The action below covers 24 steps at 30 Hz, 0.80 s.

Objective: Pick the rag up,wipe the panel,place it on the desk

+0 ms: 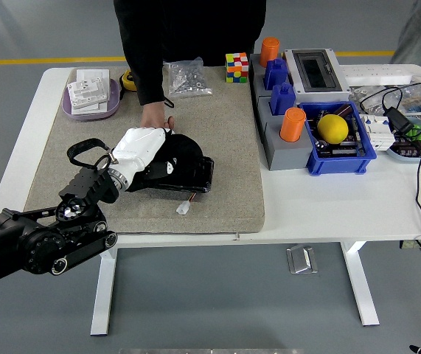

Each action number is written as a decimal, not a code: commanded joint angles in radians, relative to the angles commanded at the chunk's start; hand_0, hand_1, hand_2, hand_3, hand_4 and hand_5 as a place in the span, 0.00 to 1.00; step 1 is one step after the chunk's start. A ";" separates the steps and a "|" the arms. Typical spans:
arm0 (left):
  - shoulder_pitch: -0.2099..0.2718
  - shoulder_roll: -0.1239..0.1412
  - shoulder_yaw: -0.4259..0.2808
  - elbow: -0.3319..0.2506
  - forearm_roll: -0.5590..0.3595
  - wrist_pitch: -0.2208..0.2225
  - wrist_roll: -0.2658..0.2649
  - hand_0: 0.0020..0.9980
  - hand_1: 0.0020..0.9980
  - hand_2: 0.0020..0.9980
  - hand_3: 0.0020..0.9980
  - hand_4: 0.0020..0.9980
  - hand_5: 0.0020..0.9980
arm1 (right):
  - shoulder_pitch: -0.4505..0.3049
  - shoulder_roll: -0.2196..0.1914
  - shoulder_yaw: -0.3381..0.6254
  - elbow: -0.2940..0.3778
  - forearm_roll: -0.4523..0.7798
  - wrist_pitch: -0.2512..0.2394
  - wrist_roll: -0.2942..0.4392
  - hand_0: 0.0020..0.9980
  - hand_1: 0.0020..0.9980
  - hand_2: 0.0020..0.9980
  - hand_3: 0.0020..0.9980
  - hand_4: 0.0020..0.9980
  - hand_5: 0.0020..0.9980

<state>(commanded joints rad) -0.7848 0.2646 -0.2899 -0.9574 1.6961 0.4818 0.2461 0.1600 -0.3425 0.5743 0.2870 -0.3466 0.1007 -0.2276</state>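
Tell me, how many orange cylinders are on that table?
2. One orange cylinder stands at the far end of the grey block, beside the colour cube. The other orange cylinder stands at the block's near end, left of the blue bin. None seems hidden.

Yellow ball [333,128] in blue bin [367,153]; Rubik's cube [237,66].

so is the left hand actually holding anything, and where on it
The left hand lies on top of the black rag, pressing it onto a dark panel. Whether its fingers grip the cloth cannot be told.
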 joint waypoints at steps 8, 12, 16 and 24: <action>0.021 0.040 -0.048 0.013 0.022 -0.001 -0.002 0.23 0.14 0.53 0.47 0.22 0.00 | -0.005 0.003 0.008 0.000 -0.002 0.000 0.000 0.78 0.66 0.72 0.64 1.00 0.56; 0.034 0.057 -0.073 0.029 0.026 -0.001 -0.005 0.23 0.14 0.53 0.47 0.22 0.00 | -0.005 0.005 0.011 0.000 -0.003 -0.002 0.000 0.78 0.66 0.71 0.64 1.00 0.56; 0.047 0.067 -0.093 0.043 0.030 0.001 -0.007 0.23 0.14 0.53 0.47 0.22 0.00 | -0.007 0.009 0.016 0.000 -0.005 -0.003 0.000 0.78 0.66 0.71 0.64 1.00 0.56; 0.068 0.092 -0.136 0.055 0.050 0.001 -0.005 0.23 0.14 0.53 0.47 0.22 0.00 | -0.011 0.012 0.028 0.000 -0.005 -0.002 -0.001 0.78 0.66 0.71 0.64 1.00 0.56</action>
<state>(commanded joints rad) -0.7167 0.3567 -0.4264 -0.9022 1.7458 0.4832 0.2414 0.1488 -0.3304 0.6027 0.2868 -0.3519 0.0983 -0.2284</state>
